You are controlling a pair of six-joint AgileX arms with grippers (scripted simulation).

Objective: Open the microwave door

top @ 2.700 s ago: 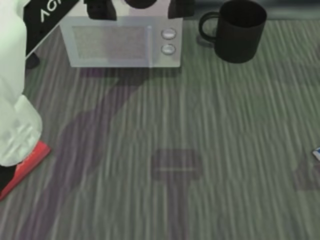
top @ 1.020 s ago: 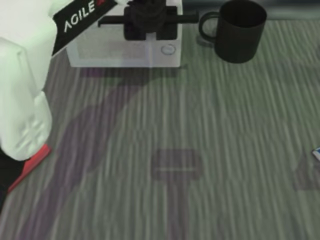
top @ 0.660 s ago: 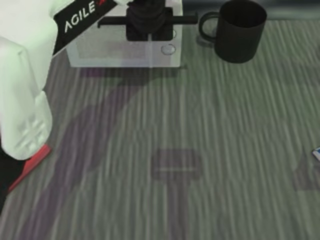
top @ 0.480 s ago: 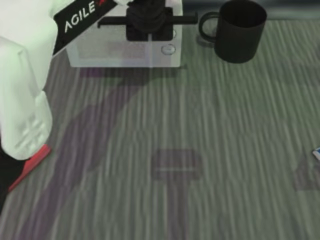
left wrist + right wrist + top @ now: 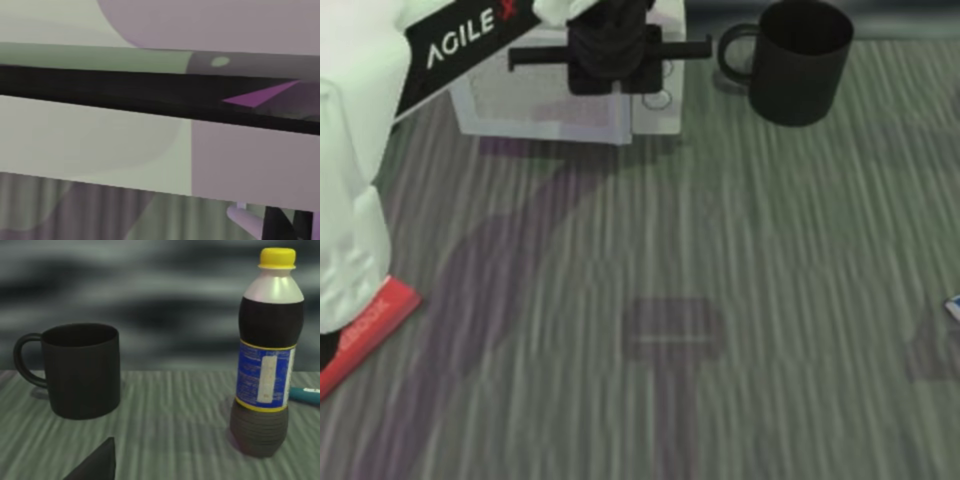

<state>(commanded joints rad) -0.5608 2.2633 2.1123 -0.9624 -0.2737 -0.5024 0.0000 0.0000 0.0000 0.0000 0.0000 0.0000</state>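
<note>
A small white microwave sits at the counter's far edge, just left of a black mug. The left end effector hangs at the microwave's front, over the free edge of the microwave door, beside the knobs. Whether its fingers are apart or together cannot be told. The door looks barely ajar, so opening seems underway; next likely calls for swinging that edge outward. The right arm is idle out of the top view, its wrist camera facing the mug.

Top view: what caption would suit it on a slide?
Left tool at the microwave door, its free edge just ajar, black mug alongside.
</note>
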